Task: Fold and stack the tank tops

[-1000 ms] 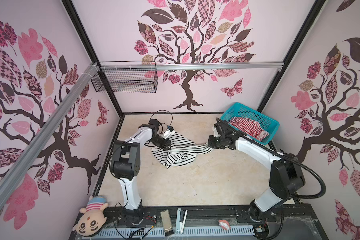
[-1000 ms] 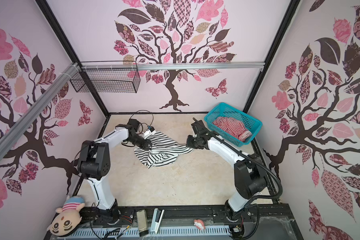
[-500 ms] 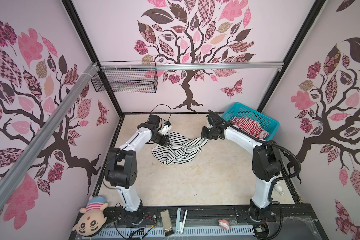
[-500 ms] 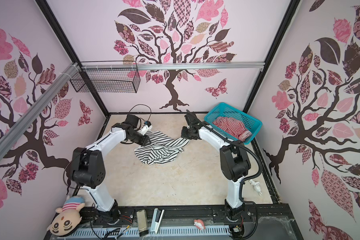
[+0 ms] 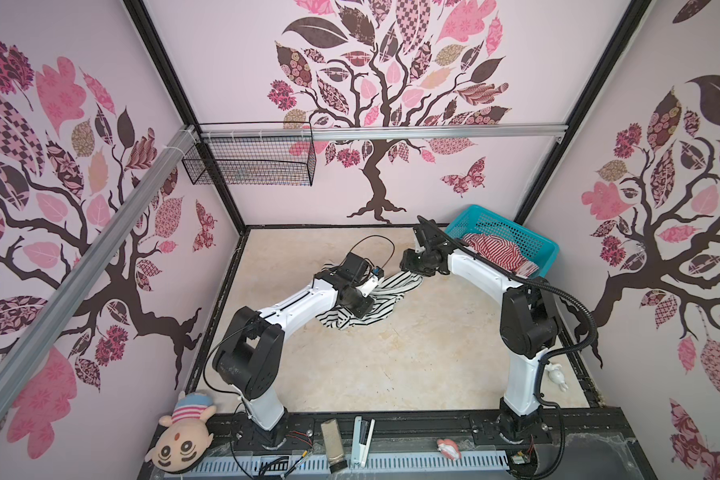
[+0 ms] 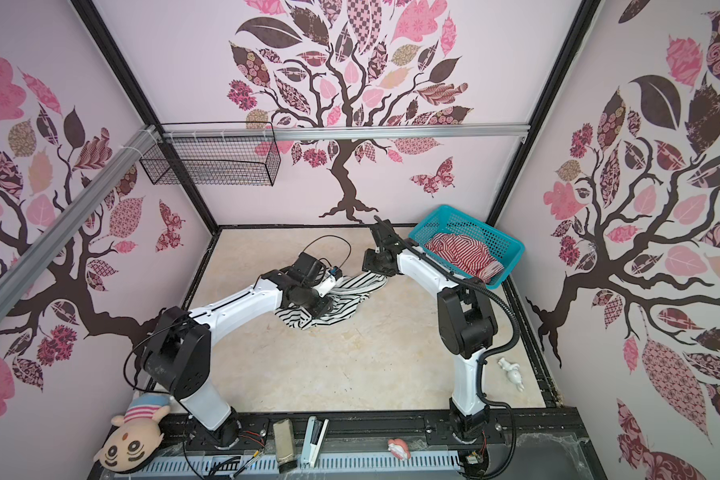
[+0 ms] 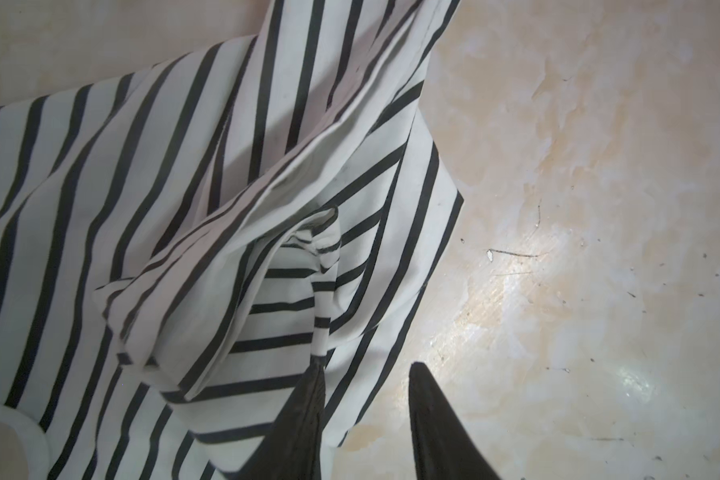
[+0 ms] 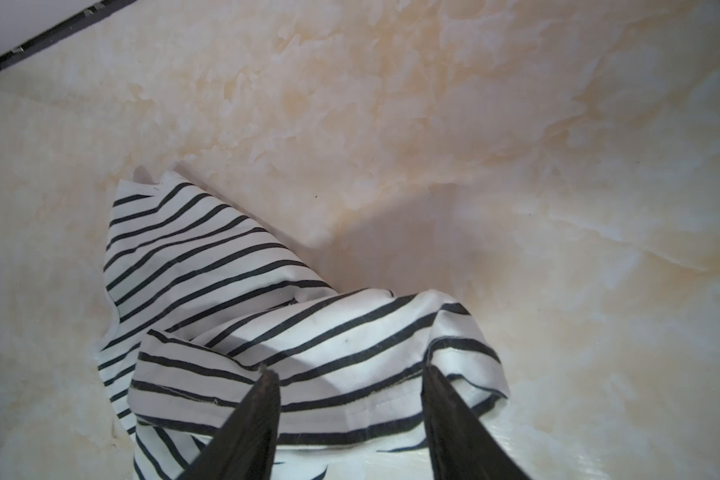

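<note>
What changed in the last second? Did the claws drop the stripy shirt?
Yes. Both the left claw and right claw have opened and released the black-and-white top, which now lies crumpled on the table; the right claw shifted slightly toward the back wall. The red-and-white top in the teal basket and the plush doll have not moved.

- Your black-and-white top (image 7: 225, 166): soft, matt cloth.
- Your tabletop (image 7: 578, 208): smooth, marbled, glossy sheen.
- Basket (image 5: 512, 232) at your two o'clock: perforated teal plastic.
</note>
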`<state>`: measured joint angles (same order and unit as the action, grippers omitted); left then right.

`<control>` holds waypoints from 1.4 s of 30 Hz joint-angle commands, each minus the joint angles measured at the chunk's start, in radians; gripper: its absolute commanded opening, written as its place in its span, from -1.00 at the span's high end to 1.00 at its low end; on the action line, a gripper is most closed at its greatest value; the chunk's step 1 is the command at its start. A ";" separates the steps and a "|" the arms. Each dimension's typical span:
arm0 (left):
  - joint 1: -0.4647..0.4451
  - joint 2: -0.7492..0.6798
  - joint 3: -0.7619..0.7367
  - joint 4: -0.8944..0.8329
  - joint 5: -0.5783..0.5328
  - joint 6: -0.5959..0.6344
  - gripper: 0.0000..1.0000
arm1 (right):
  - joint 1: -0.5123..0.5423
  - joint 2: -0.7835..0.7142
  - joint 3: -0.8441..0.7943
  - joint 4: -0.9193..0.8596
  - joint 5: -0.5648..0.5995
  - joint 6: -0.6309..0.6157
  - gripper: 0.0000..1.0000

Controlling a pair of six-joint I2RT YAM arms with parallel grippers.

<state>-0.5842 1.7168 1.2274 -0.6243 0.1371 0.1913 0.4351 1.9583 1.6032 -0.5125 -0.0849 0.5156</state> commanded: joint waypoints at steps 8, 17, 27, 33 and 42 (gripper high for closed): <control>-0.038 0.113 0.062 0.089 -0.145 -0.127 0.25 | -0.003 -0.236 -0.165 -0.003 0.058 -0.002 -0.19; -0.039 0.188 0.126 0.092 -0.195 -0.152 0.25 | -0.003 -0.359 -0.276 0.018 0.064 0.007 -0.21; -0.040 0.240 0.172 0.090 -0.186 -0.172 0.24 | -0.003 -0.387 -0.329 0.036 0.059 0.012 -0.22; -0.040 0.269 0.198 0.099 -0.217 -0.168 0.26 | -0.003 -0.398 -0.360 0.051 0.052 0.016 -0.18; -0.040 0.282 0.207 0.106 -0.270 -0.175 0.50 | -0.003 -0.415 -0.402 0.074 0.038 0.017 0.09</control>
<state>-0.6209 1.9888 1.4006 -0.5304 -0.1066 0.0235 0.4351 1.5822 1.2160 -0.4480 -0.0422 0.5278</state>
